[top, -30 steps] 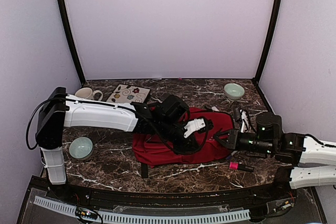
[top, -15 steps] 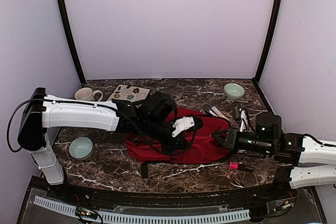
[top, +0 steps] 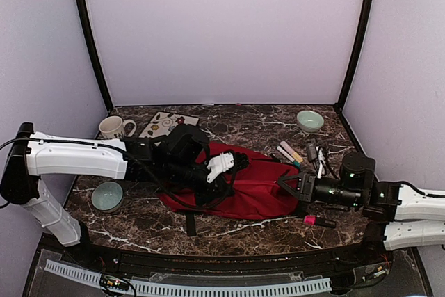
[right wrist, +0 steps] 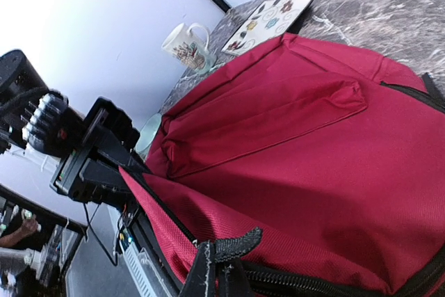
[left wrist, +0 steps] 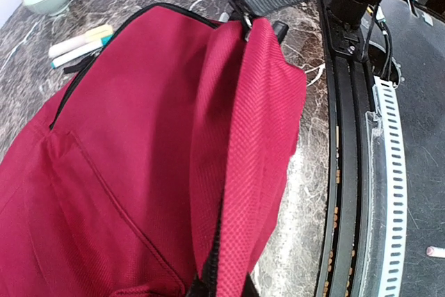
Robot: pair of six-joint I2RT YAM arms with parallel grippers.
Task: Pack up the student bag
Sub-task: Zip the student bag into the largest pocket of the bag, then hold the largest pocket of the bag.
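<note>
Dark-red student bag (top: 257,193) lies near the bench's (top: 264,231) front edge; left gripper (left wrist: 221,284) pinches its fabric; right gripper (right wrist: 217,269) clamps the black zip pull (right wrist: 240,243); best draw steadily, fabric taut.

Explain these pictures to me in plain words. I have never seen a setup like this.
Two white-and-black robot arms are bolted at the near edge of a dark marble table, each ending in a two-finger gripper. One picture looks down from above; the other two come from cameras on the wrists. A dark-red fabric backpack lies mid-table. The left gripper is shut on its fabric edge; the right gripper pinches its black zip pull. Around it: a white mug, a patterned flat card, two pale green bowls and some marker pens.
</note>
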